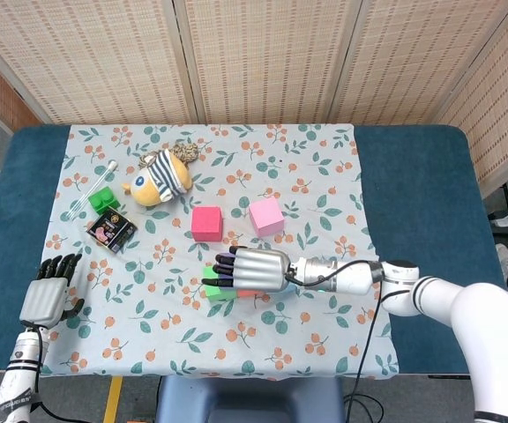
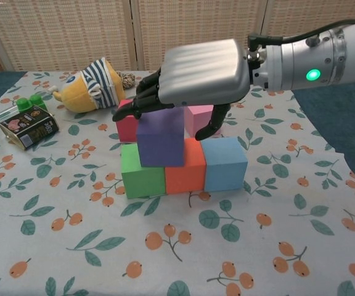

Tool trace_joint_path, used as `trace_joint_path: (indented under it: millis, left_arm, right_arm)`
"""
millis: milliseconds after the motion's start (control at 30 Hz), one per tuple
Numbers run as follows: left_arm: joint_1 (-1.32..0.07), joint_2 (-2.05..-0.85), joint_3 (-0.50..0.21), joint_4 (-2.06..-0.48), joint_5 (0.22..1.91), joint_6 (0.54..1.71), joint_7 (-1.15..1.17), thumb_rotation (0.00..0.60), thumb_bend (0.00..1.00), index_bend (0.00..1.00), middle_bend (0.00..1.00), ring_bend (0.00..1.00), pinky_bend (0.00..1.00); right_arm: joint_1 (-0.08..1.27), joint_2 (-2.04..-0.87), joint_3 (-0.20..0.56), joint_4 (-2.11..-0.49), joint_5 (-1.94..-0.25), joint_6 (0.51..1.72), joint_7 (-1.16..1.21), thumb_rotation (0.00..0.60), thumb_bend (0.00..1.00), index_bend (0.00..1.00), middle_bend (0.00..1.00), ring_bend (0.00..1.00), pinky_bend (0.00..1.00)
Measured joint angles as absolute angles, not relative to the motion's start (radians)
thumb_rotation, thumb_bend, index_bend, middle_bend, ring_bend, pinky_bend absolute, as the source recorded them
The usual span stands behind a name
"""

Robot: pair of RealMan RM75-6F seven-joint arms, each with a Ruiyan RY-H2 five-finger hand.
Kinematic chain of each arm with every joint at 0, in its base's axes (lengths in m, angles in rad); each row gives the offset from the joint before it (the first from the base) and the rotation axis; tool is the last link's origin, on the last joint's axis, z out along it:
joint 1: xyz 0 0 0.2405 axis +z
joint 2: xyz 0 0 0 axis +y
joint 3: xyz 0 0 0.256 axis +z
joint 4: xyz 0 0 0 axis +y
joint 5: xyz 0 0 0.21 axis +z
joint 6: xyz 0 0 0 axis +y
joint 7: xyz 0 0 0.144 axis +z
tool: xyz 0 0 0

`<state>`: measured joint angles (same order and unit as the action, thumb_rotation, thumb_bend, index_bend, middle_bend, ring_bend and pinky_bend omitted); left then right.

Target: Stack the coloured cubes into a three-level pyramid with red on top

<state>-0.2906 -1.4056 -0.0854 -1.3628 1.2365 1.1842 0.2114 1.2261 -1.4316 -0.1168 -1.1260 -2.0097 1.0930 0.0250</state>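
Bare cloth (image 2: 239,259) before cube row (image 2: 183,171)

Robot test station in a lab or office corner. Blue padded table (image 1: 413,189) with a floral-print cloth (image 1: 324,220) spread over it; behind the table, woven beige folding screens (image 1: 263,57); below its front edge, yellow floor tape (image 1: 113,401).

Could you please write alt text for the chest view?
The robot's right hand is open above a purple cube on a row of green cube, orange cube and blue cube on a floral tablecloth. Behind them sit a red cube, pink cube and plush toy.
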Motion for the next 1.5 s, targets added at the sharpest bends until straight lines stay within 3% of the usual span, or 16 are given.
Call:
trace_joint_path:
  millis: [400,667,933,1167,1500]
  left_arm:
    - [-0.288,-1.398,-0.084,-1.374,1.244,1.191,0.202,0.6,0.34,0.0,0.05,0.02,0.07]
    - [-0.286,-1.386,-0.081,-1.384,1.256,1.192,0.182,0.6,0.34,0.0,0.05,0.02,0.07]
    - [-0.283,-1.37,-0.075,-1.403,1.275,1.2,0.159,0.6,0.34,0.0,0.05,0.02,0.07]
    - [-0.284,-1.36,-0.068,-1.41,1.293,1.196,0.137,0.6,0.34,0.0,0.05,0.02,0.07]
    - [-0.275,-1.337,-0.058,-1.429,1.327,1.216,0.1,0.6,0.34,0.0,0.05,0.03,0.07]
  right_arm:
    - [1.202,-1.402,-0.092,-1.192,-1.96,1.102,0.041,0.6,0.01,0.0,0.13,0.14,0.47]
    - [1.139,-1.332,-0.045,-1.379,-1.778,1.061,0.055,0.6,0.0,0.0,0.05,0.04,0.34]
    - [1.091,-1.205,0.022,-1.664,-1.462,0.917,-0.029,0.524,0.0,0.0,0.04,0.01,0.26]
    - [1.108,-1.131,0.052,-1.842,-1.097,0.81,-0.19,0.5,0.0,0.0,0.04,0.0,0.18]
    - [1.272,-1.147,0.033,-2.013,-0.532,0.866,-0.594,0.5,0.0,0.0,0.04,0.0,0.15]
